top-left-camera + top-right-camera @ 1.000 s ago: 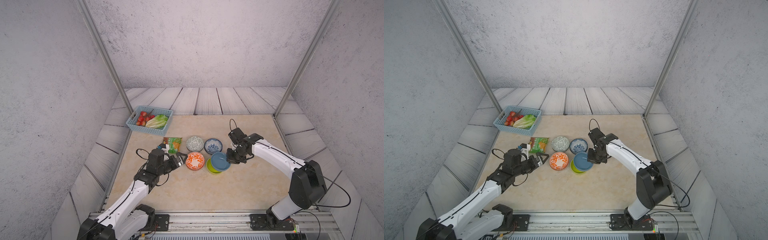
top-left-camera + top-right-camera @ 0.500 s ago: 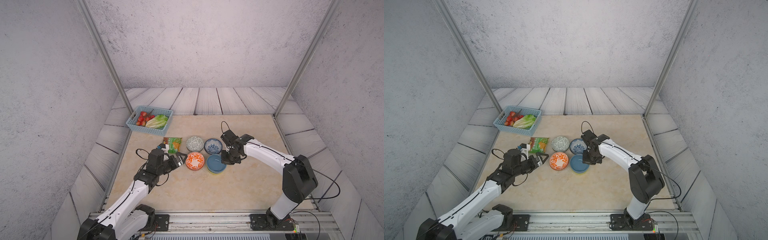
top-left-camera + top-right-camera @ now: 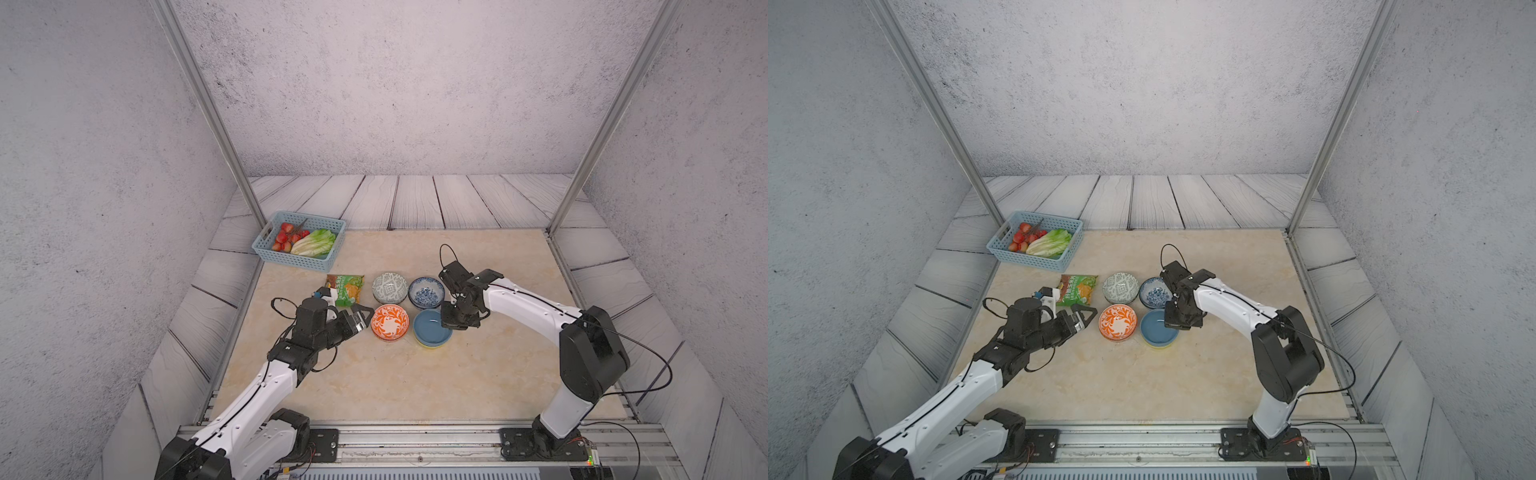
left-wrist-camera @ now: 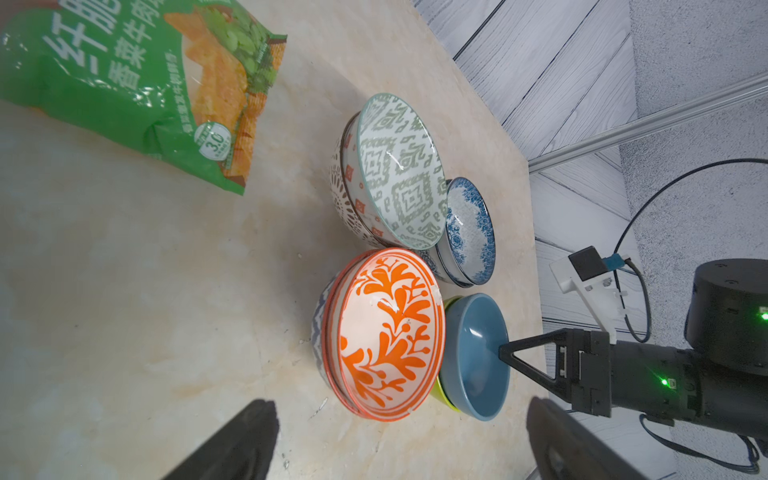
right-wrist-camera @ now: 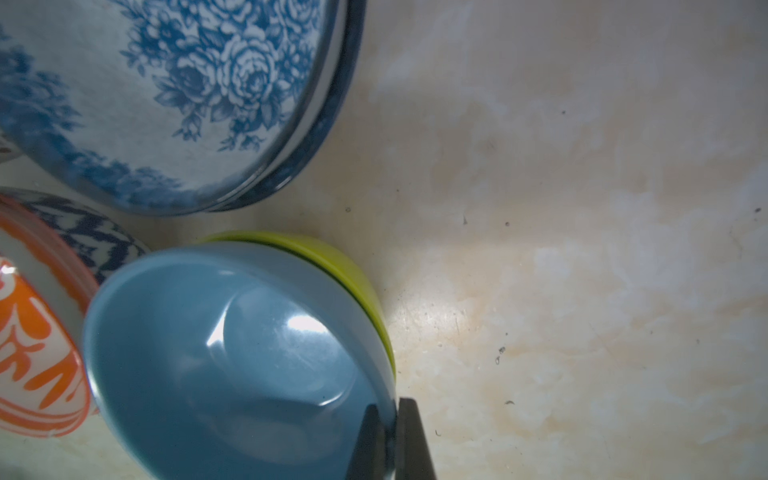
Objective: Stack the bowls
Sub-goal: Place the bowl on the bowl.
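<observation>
The left claw (image 3: 362,318) stood spread wide and empty at 9 o'clock of the orange bowl (image 3: 389,322). At that bowl's 3 o'clock, the right claw (image 5: 387,419) pinched the rim of the blue bowl (image 3: 430,331), which sat nested in the lime-green bowl (image 5: 332,254).

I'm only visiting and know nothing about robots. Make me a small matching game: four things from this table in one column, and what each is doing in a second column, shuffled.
Things:
1. plain blue bowl
2. basket
3. left gripper
4. snack bag

States:
a. open, holding nothing
b. lying flat beside the grey-green bowl
c. nested in the lime-green bowl, rim pinched by the right gripper
d. holding lettuce and red fruit

Pairs: 1-c, 2-d, 3-a, 4-b
</observation>
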